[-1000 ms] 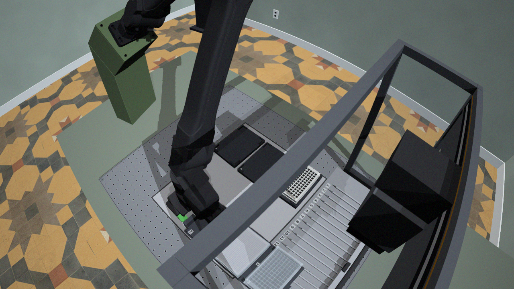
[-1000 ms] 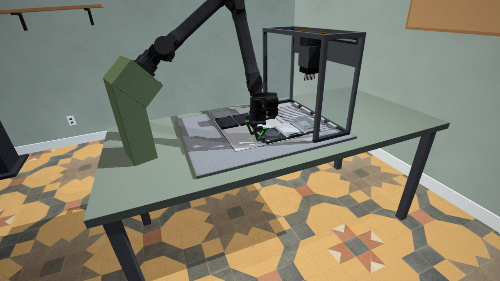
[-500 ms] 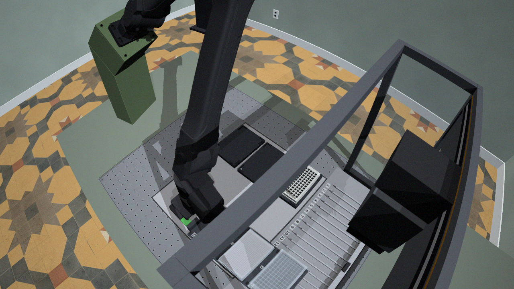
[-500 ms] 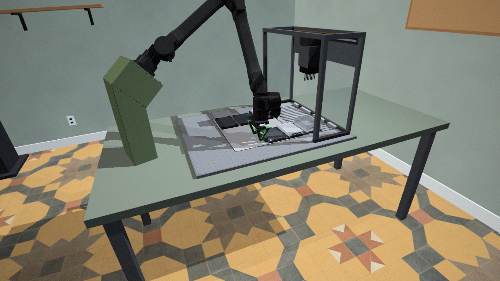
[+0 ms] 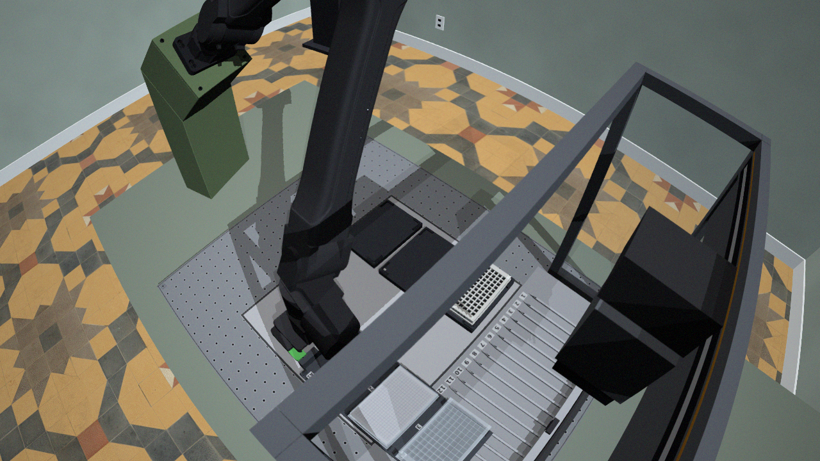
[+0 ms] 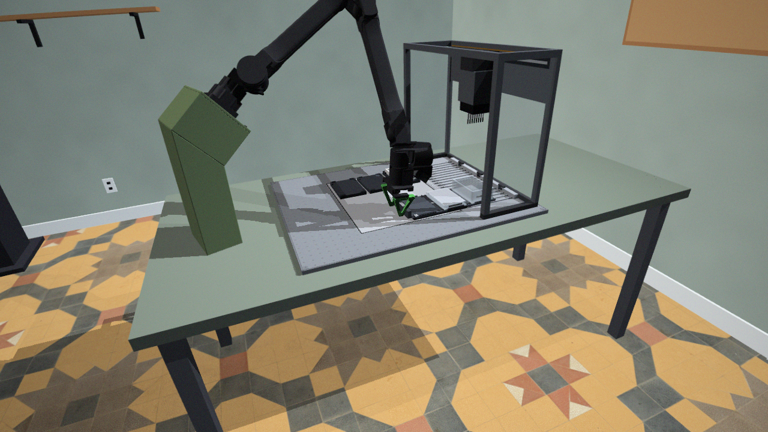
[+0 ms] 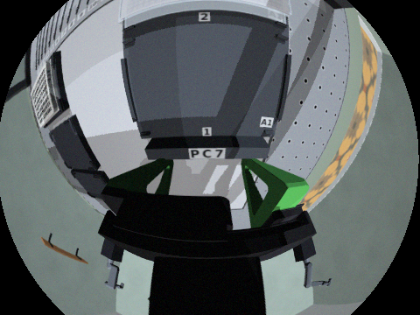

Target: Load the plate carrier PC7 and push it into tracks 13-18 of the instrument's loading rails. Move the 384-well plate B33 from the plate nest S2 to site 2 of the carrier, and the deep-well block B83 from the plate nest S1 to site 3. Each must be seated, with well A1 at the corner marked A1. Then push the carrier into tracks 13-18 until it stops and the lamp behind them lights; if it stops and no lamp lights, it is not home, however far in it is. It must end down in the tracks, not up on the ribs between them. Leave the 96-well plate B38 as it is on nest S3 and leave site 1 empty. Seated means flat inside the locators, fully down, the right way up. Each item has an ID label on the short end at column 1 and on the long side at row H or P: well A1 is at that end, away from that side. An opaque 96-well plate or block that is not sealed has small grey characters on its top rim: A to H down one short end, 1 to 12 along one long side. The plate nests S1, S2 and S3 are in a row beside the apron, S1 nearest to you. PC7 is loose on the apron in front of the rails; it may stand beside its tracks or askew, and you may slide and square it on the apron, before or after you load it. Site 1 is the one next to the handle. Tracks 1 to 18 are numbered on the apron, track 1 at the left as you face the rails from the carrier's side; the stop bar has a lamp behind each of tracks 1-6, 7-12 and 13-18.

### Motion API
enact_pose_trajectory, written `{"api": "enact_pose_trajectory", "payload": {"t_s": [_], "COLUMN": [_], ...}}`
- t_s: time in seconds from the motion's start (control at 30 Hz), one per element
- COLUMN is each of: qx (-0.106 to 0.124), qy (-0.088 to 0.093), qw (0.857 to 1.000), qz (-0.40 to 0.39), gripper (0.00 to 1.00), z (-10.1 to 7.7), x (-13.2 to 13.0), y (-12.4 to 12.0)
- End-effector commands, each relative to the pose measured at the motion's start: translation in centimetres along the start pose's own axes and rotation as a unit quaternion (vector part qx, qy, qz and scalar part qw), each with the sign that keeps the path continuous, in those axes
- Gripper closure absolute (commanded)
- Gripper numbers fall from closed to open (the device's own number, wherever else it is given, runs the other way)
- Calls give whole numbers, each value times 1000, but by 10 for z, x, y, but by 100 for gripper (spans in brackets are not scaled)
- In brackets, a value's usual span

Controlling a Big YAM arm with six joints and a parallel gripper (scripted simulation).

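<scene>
- The black six-joint arm (image 6: pixel 382 80) reaches down from its olive-green slanted pedestal (image 6: pixel 201 177) on the pale green desk (image 6: pixel 590 177) to the handle end of the dark grey plate carrier PC7 (image 7: pixel 205 87).
- The hand (image 7: pixel 206 178), with bright green fingers, stands wide and holds nothing; in the wrist view the fingers sit at about 8 and 4 o'clock of the carrier's handle bar with the white PC7 label (image 7: pixel 206 153), one on each side of it; whether they touch it I cannot tell.
- The carrier lies on the light grey apron (image 5: pixel 366 280), its handle end toward the hand and its far end toward the ribbed grey loading rails (image 5: pixel 516 367); site 1 (image 7: pixel 199 82), next to the handle, is bare, with an A1 mark (image 7: pixel 266 122) at its 4 o'clock corner.
- The flat white fine-grid 384-well plate B33 (image 5: pixel 395 404) sits on the carrier's site 2, just beyond site 1; the wrist view shows it at 12 o'clock past the "2" tag (image 7: pixel 205 17).
- The clear deep-well block B83 (image 5: pixel 447 433) sits on the next site, at 4 o'clock of the 384-well plate in the top view, reaching onto the rails.
- Two black plate nests (image 5: pixel 387 229) (image 5: pixel 417 257) lie bare side by side at 1 o'clock of the hand in the top view.
- The white 96-well plate B38 (image 5: pixel 480 293) rests on the third nest, beyond the two bare ones.
- The dark grey instrument frame (image 6: pixel 552 53) stands over the rails, with a black pipetting head (image 6: pixel 475 80) hanging inside.
</scene>
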State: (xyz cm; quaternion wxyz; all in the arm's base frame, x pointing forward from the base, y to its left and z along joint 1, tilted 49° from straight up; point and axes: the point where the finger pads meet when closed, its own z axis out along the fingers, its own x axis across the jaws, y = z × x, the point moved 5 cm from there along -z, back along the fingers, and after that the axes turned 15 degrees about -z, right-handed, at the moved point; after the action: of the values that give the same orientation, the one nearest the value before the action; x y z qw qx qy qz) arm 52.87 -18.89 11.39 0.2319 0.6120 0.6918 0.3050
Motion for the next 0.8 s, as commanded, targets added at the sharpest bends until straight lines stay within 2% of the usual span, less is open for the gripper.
{"api": "enact_pose_trajectory", "payload": {"t_s": [0.0, 0.37, 0.77], "qx": [-48, -43, -47], "qy": [-15, -13, -14], "qw": [999, 999, 999], "qz": [-17, -14, -15], "gripper": [20, 20, 20], "z": [1, 0, -3], "x": [-8, -10, -13], "y": [60, 67, 81]}}
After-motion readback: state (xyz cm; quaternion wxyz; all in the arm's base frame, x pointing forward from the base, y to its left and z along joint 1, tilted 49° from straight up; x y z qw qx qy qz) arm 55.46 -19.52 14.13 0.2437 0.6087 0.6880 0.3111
